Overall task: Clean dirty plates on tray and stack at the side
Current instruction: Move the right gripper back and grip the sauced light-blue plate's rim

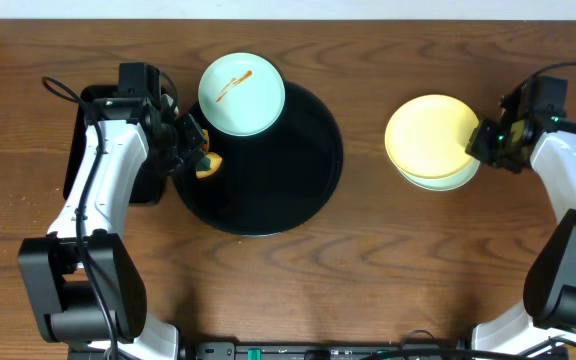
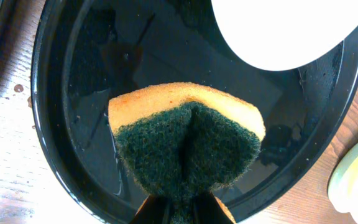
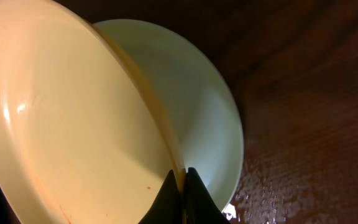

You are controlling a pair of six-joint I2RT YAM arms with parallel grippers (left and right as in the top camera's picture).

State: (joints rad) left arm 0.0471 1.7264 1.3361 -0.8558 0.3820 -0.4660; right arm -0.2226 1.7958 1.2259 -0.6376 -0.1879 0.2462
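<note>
A pale blue-green plate (image 1: 242,94) with an orange-red streak lies on the far rim of the round black tray (image 1: 298,190); its edge shows in the left wrist view (image 2: 284,31). My left gripper (image 1: 196,150) is shut on a yellow-and-green sponge (image 2: 188,140) just above the tray's left side (image 2: 73,93). My right gripper (image 1: 480,140) is shut on the rim of the pale yellow plate (image 1: 430,135), holding it tilted over a pale blue-green plate (image 1: 438,180) on the table at the right. In the right wrist view the yellow plate (image 3: 73,124) leans above the green one (image 3: 197,124).
A smaller rectangular black tray (image 1: 93,140) sits at the left, under my left arm. Bare wooden table lies in front of the round tray and between it and the plates at the right.
</note>
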